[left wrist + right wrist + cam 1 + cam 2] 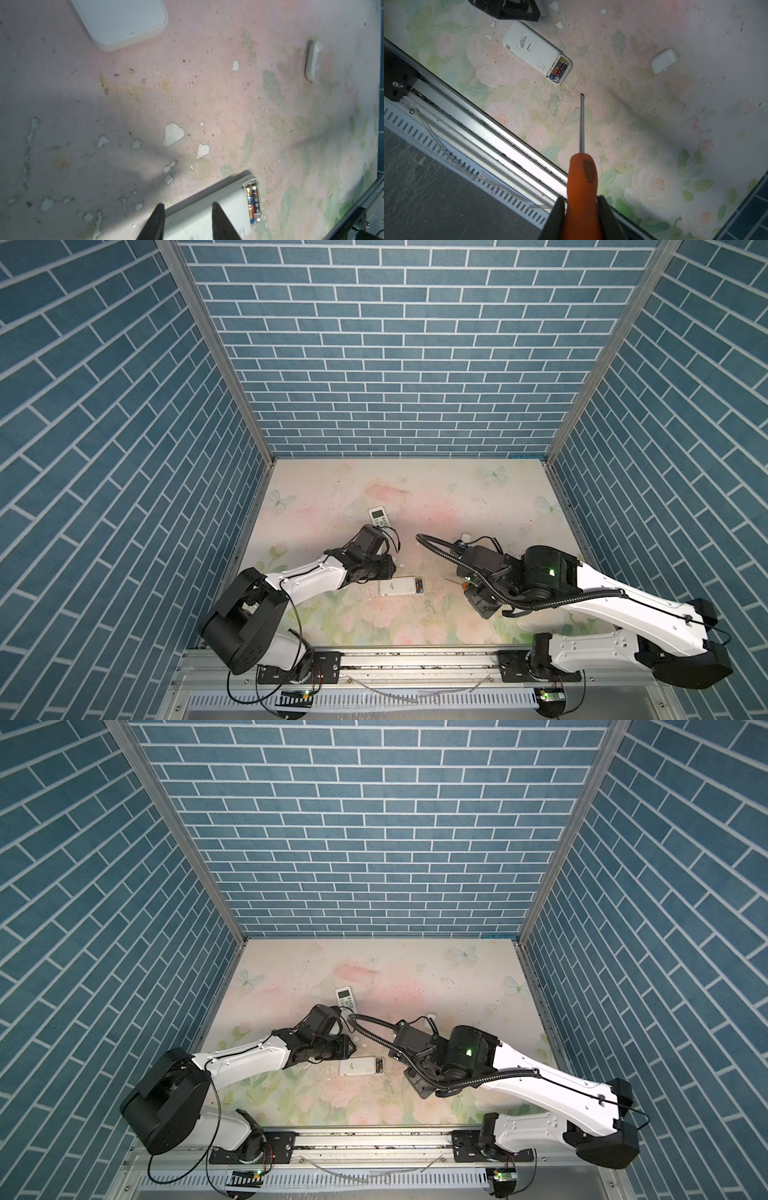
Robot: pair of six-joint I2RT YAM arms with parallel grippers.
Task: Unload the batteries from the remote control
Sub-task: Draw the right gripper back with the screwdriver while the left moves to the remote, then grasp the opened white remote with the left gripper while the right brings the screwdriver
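Clamping screwdriver (582, 172): right claw (581, 197), grip hidden overhead.

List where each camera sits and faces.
Top views: overhead behind the arm bases, looking down at the table; left arm and right arm show.
Left wrist: above the left pincer, facing the open remote.
Right wrist: behind the right pincer, along its screwdriver toward the table.
Shared: both wrist views show the remote's batteries.
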